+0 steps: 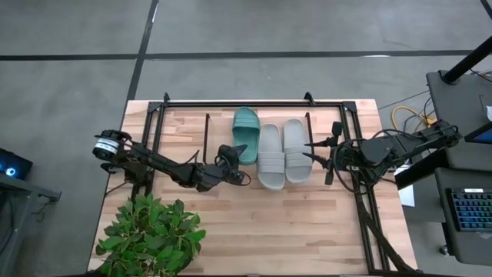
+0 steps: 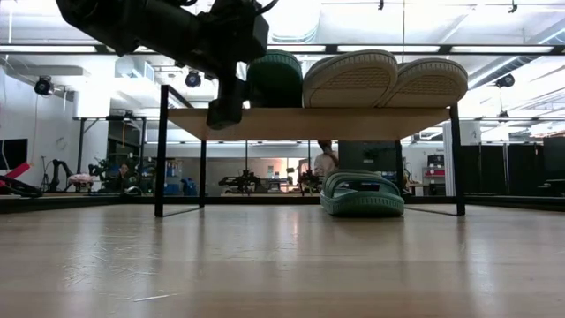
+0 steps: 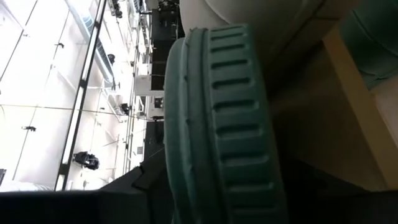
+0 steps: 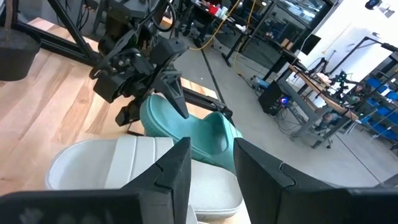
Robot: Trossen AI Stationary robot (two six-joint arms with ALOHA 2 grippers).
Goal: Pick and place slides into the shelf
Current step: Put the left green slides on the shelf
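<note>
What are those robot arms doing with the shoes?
They are putting slides on a small shelf. Three sit on its top board: a teal slide and two grey slides beside it. The left gripper is at the teal one's near end, seemingly gripping it. The second teal slide lies on the table under the shelf. The right gripper is open next to the grey pair, holding nothing.

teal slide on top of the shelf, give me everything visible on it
The teal slide looks like matte foam, with a wide strap and a ribbed sole edge. It lies flat on the shelf top, beside two pale grey slides. The left gripper is at its near end; actual grip can't be confirmed.
</note>
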